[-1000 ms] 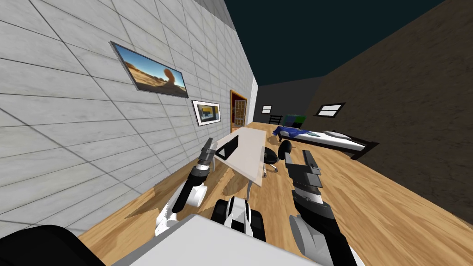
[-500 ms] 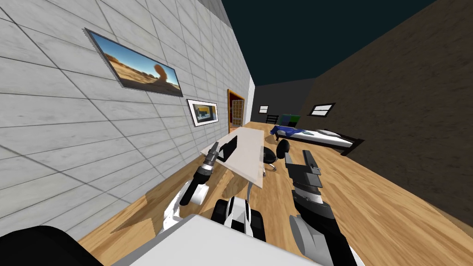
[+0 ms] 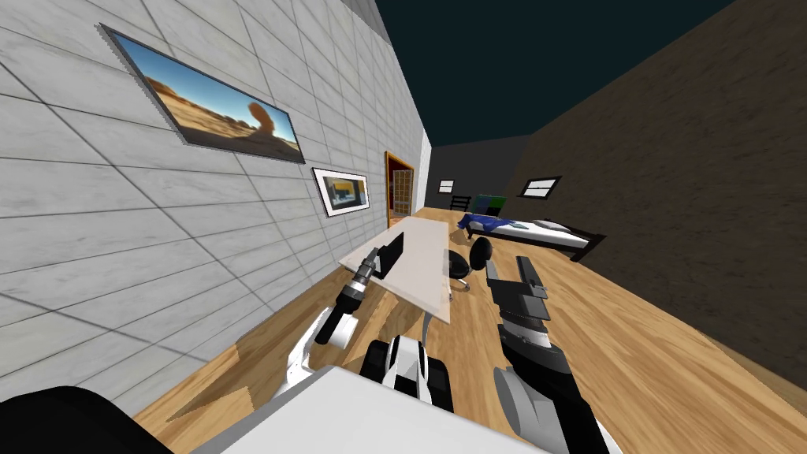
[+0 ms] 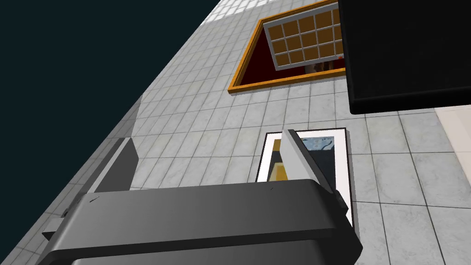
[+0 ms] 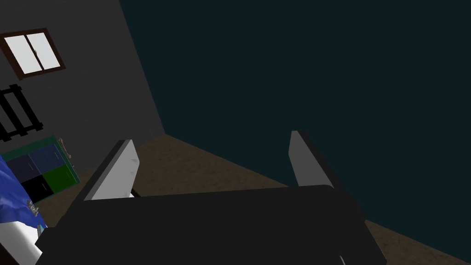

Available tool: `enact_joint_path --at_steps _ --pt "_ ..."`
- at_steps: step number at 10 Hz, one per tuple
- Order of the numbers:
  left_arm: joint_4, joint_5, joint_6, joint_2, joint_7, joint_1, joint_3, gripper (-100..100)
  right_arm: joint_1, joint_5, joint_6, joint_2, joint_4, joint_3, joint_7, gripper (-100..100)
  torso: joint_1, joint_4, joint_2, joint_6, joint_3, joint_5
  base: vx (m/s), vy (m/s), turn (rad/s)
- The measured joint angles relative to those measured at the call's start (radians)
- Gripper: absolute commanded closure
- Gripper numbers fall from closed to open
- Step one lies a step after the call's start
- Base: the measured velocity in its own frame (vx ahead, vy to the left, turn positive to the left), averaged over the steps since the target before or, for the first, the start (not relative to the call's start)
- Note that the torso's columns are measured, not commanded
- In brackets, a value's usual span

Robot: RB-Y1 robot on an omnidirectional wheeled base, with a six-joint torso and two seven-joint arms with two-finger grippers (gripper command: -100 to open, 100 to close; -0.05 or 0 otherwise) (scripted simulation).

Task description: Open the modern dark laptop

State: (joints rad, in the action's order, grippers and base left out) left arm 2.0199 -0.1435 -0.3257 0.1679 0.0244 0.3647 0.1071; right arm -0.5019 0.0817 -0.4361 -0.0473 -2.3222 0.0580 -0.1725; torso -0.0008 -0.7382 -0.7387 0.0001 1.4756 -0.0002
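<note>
Clearly the job is only at the approach: the dark laptop lies at the near end of the pale desk, on the side toward the grey tiled wall. The left arm reaches up to it, the left jaws apart, near the laptop's edge but gripping nothing. Whether the lid is raised at all I cannot tell, so I judge that catching its edge and swinging it up is left to do; the right arm hangs over the wooden floor, the right jaws apart and empty.
</note>
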Motion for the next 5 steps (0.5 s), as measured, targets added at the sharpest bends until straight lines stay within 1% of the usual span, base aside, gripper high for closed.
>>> enact_joint_path --at_steps 2,3,4,5 --pt "-0.047 -0.017 0.039 0.017 0.012 -0.024 0.01 -100 0.0 0.0 0.0 0.0 0.0 0.0 0.0 0 0.002 0.0 0.002 0.0 0.001 0.0 0.038 0.048 -0.085" --pt "-0.061 -0.019 0.051 0.037 0.011 -0.022 0.009 -100 0.0 0.0 0.0 0.0 0.0 0.0 0.0 0 0.001 0.0 0.001 0.0 0.001 0.0 0.02 0.04 -0.052" --pt "-0.078 -0.02 0.063 0.054 0.009 -0.031 0.006 -100 0.0 0.0 0.0 0.0 0.0 0.0 0.0 0 0.001 0.0 0.0 0.0 0.0 0.0 0.019 0.039 -0.047" --pt "-0.099 -0.025 0.071 0.06 0.012 -0.038 0.009 -100 0.0 0.0 0.0 0.0 0.0 0.0 0.0 0 0.0 0.0 0.0 0.0 0.0 0.0 0.028 0.048 -0.104"
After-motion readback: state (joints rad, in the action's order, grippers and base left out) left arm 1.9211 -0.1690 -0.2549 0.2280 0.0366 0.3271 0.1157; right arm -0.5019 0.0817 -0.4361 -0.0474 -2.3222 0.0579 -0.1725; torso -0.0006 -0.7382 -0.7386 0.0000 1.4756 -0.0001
